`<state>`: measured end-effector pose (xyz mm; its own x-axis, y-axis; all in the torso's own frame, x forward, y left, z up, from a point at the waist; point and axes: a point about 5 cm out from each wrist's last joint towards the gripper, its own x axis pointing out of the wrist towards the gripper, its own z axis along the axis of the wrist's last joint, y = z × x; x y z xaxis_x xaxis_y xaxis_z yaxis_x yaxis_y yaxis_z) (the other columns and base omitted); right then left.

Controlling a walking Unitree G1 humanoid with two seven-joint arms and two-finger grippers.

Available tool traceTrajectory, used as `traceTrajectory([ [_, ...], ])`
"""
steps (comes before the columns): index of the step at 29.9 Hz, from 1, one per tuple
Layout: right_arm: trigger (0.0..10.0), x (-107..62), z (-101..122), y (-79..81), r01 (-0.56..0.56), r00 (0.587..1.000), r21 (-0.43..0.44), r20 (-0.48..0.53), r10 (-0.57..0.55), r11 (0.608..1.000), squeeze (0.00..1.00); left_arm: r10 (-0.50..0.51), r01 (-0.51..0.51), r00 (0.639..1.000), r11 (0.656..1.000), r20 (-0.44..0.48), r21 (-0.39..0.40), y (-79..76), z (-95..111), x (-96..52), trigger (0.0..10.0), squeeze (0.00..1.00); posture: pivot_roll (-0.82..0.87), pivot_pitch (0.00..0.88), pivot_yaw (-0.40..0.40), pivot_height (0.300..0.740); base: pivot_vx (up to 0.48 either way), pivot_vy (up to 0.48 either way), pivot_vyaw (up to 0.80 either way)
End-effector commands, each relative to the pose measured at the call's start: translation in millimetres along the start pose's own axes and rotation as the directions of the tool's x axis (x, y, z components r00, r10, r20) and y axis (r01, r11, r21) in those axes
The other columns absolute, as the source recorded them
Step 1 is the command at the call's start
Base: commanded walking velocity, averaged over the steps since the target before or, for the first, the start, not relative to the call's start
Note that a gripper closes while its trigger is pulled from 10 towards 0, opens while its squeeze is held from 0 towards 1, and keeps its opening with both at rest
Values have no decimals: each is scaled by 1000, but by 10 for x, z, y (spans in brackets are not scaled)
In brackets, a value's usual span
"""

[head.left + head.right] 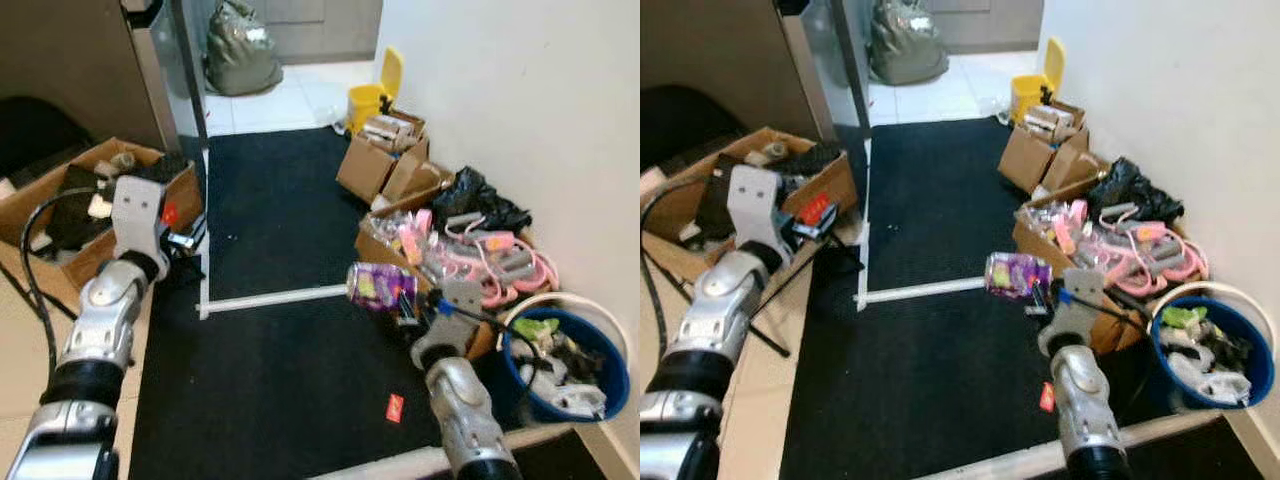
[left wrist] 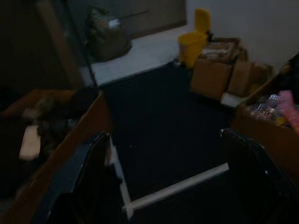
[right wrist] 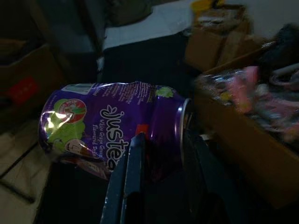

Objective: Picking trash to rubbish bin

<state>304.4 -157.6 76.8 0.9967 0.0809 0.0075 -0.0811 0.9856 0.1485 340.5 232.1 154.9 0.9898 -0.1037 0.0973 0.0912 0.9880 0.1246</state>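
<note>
Right wrist view shows your right gripper pinching the rim end of a dented purple can, light, thin-walled and slippery, held above the floor near the blue bin.

We see a glossy, dented purple metal can pinched between the smooth black plastic fingers of the right gripper. Beneath it lies a matt, dark carpet. Beside the gripper sit a plain brown cardboard box and a shiny blue plastic bucket; our arms are brushed silver metal.
</note>
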Motion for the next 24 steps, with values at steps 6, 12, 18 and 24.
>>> traceTrajectory([
  [6, 10000, -43, -25, 27, -32, 999, -12, -19, 32, 999, 0, 38, -51, 991, 993, -130, -104, -309, -485, -538, 10000, 0, -24, 100, 9, 740, 295, 0, 0],
  [12, 10000, -32, -29, 53, -59, 998, -15, -28, 58, 998, 0, 63, -80, 987, 990, -151, -113, -377, -551, -650, 10000, 0, -15, 99, -4, 740, 286, 0, 0],
  [18, 10000, -4, -35, 132, -78, 997, -9, -30, 78, 997, 0, 60, -78, 986, 991, -153, -113, -455, -522, -675, 10000, 0, 0, 86, -11, 740, 279, 0, 0],
  [24, 10000, 1, -32, 179, -89, 996, -26, -22, 88, 996, 0, 67, -84, 986, 991, -150, -106, -466, -466, -676, 10000, 0, 1, 81, -7, 740, 281, 0, 0],
])
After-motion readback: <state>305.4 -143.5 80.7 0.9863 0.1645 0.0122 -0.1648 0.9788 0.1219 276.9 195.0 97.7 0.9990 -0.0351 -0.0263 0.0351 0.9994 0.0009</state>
